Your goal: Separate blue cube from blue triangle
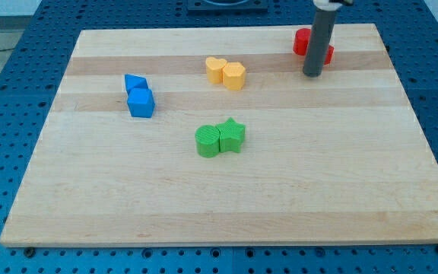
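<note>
The blue cube (141,103) sits at the view's left on the wooden board (226,198). The blue triangle (134,82) lies just above it, touching it. My tip (312,74) rests on the board at the view's upper right, far to the right of both blue blocks. It stands just below two red blocks (304,41), which the rod partly hides.
A yellow heart (216,69) and a yellow block (234,76) touch each other at top centre. A green cylinder-like block (207,141) and a green star (232,135) touch at the centre. Blue pegboard (6,76) surrounds the board.
</note>
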